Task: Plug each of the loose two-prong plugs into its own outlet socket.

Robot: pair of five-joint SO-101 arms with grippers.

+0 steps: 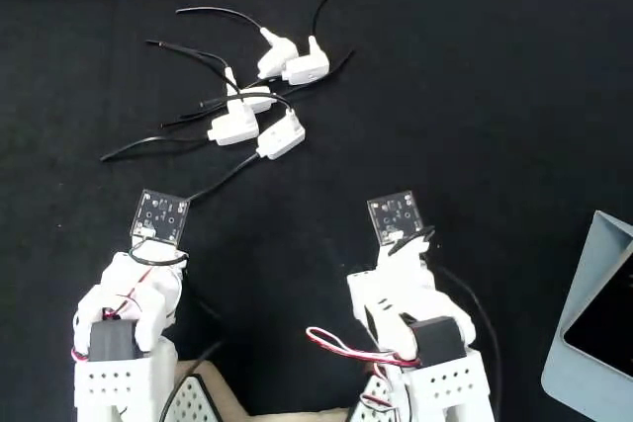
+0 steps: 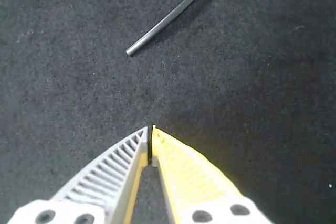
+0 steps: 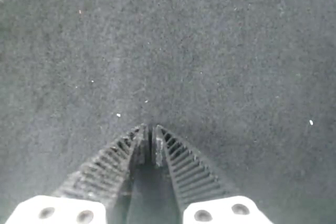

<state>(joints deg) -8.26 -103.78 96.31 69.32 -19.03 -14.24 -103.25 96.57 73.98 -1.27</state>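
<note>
Several white plugs [image 1: 234, 127] lie tangled with black cables [image 1: 224, 178] upper left of centre in the high view, well apart from both arms. Left gripper [image 2: 150, 132] and right gripper [image 3: 148, 129] are pinched closed, empty. I'd open one and take an outlying piece by its body. Plug from socket I can't distinguish.

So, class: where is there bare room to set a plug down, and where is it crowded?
Bare: cloth between plugs and grey box, and between left arm and right arm. Crowded: among the plugs' cords.
</note>
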